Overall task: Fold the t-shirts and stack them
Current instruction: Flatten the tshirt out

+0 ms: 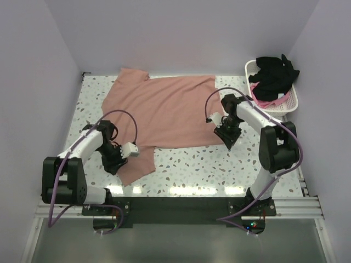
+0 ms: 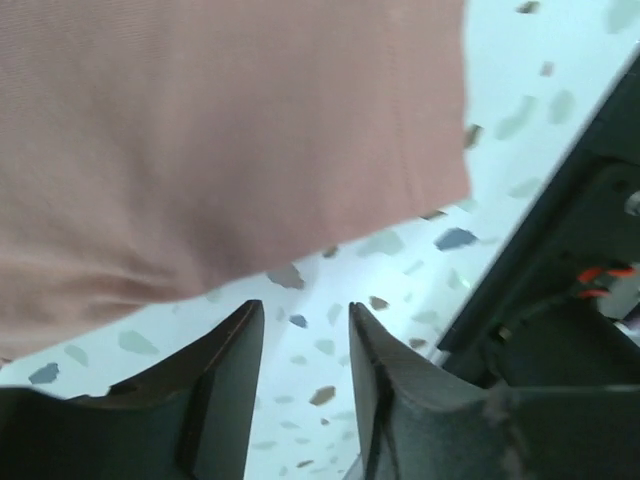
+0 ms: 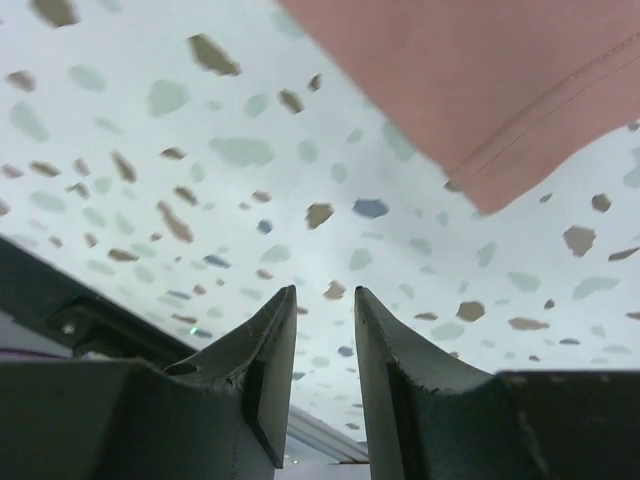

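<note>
A white table (image 1: pixel 186 164) flecked with brown, grey and blue chips lay flat under the camera. At the table's far right corner stood a white plastic lattice basket (image 1: pixel 294 102). Plain pale lilac walls (image 1: pixel 181 33) rose along the table's back and both sides. A black plate (image 1: pixel 175 205) ran along its near edge, with metal rails (image 1: pixel 290 207) beside it.

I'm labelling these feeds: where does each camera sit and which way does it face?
Top external: above and behind the arms, looking down on the speckled terrazzo table, dusty salmon-pink cloth t-shirt and white plastic lattice basket; both arms show.
Left wrist: on the left arm, looking past the fingers of the left gripper at the shirt's edge.
Right wrist: on the right arm, looking past the fingers of the right gripper at table and a shirt corner.
All three share the shirt and table.
</note>
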You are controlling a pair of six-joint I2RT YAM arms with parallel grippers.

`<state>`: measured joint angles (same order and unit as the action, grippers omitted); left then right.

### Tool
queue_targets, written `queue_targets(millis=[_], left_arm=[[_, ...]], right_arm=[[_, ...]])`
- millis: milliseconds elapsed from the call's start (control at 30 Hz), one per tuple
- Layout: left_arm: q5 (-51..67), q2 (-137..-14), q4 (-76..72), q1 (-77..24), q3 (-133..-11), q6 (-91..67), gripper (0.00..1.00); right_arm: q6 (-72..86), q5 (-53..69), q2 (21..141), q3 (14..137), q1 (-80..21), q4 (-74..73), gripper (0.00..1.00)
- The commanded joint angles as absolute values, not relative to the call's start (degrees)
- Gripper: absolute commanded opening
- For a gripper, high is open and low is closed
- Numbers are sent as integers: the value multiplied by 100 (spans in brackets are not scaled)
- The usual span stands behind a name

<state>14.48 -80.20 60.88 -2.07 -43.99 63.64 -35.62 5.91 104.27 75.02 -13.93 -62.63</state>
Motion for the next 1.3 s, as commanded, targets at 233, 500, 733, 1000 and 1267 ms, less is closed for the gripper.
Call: queue_targets(millis=[233, 500, 733, 1000, 1267], left_arm=[[2479, -9253, 5565, -97, -6625, 5126, 52], [1601, -10124, 4440, -53, -6540, 4544, 52], [1222, -9889, 4421, -53, -5645, 4842, 52], [1485, -8844, 5518, -79, -4457, 5475, 50], [2565, -8946, 6074, -44, -5948, 5109, 55]], right_arm=[[-3077, 1064, 11143, 9016, -1415, -6259, 34], [-2962, 335, 11891, 8843, -1432, -5573, 32], [-3304, 9, 11393, 7492, -1459, -5704, 27], [-3893, 1026, 10143, 6318, -1758, -7195, 30], [-3175, 1196, 10686, 7988, -1679, -7067, 34]])
